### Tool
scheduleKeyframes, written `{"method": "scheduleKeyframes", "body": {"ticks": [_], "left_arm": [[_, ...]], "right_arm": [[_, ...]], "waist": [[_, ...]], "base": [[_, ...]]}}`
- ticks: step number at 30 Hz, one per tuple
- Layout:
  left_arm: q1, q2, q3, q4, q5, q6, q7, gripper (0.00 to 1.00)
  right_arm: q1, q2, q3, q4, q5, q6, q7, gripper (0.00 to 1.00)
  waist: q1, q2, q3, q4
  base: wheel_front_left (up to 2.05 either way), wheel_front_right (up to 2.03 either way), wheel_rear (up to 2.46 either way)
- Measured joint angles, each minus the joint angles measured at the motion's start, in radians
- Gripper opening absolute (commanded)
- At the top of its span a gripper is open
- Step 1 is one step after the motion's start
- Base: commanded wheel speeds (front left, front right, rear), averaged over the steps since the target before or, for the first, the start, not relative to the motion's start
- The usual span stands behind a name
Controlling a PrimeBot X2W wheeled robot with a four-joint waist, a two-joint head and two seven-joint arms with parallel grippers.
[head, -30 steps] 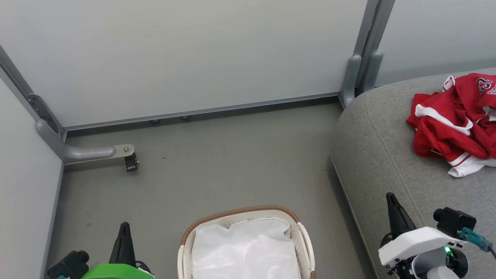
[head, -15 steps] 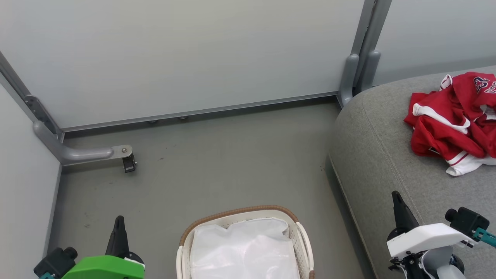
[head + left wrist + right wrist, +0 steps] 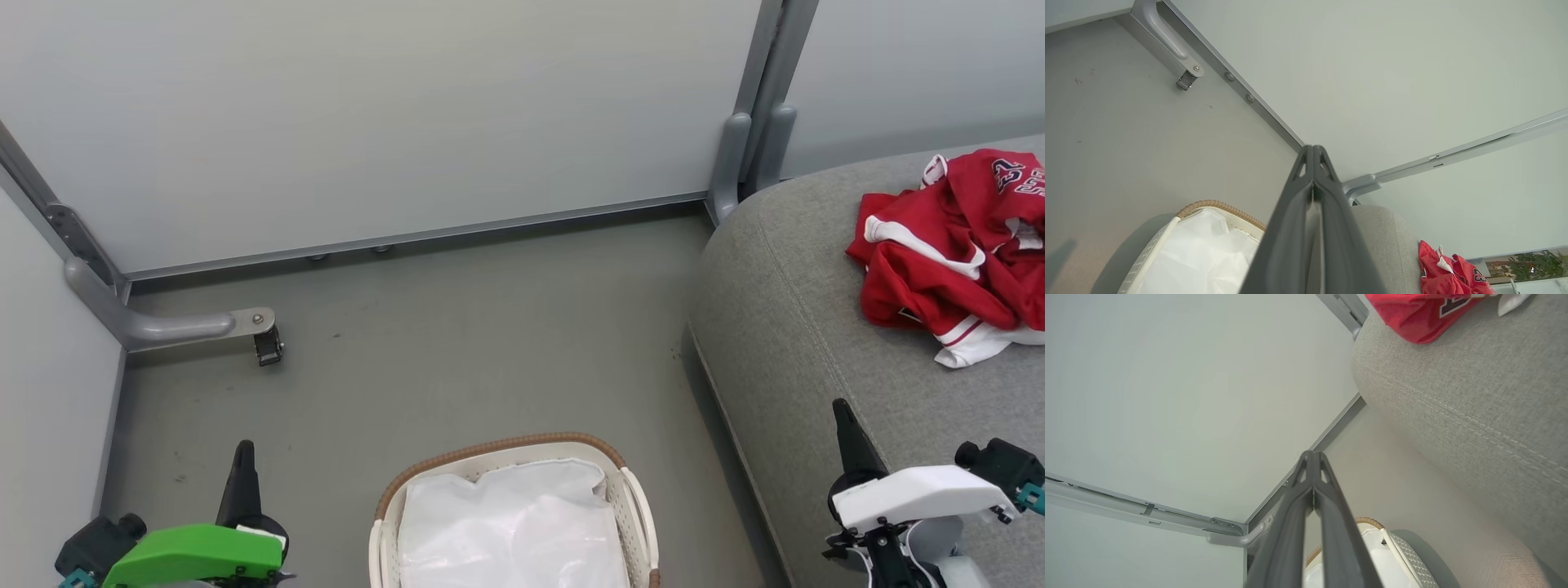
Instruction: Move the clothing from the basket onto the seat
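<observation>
This looks like a partitioned test bay dressed as a corner of a home, not a lived-in room. Blank pale partition panels (image 3: 408,122) in grey metal framing (image 3: 771,65) close off the far side and the left, braced by a tubular foot (image 3: 180,325) with a small caster (image 3: 268,351) on a bare grey floor (image 3: 457,343). The homely props are few: a grey upholstered seat (image 3: 784,327) on the right with red clothing (image 3: 939,261) on it, a laundry basket (image 3: 498,443) on the near floor, and, in the left wrist view, greenery (image 3: 1531,265) past the panels.
</observation>
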Motion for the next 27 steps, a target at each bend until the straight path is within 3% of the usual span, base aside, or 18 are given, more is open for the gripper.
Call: {"method": "scheduleKeyframes", "body": {"ticks": [27], "left_arm": [[-0.041,0.000,0.039,-0.010,-0.243,-0.014,0.072,0.00]], "right_arm": [[-0.014,-0.003,-0.031,-0.022,0.282,0.000,0.072,0.00]], "waist": [[0.0000,0.0000,0.001,-0.014]], "base": [[0.00,0.00,0.00]]}}
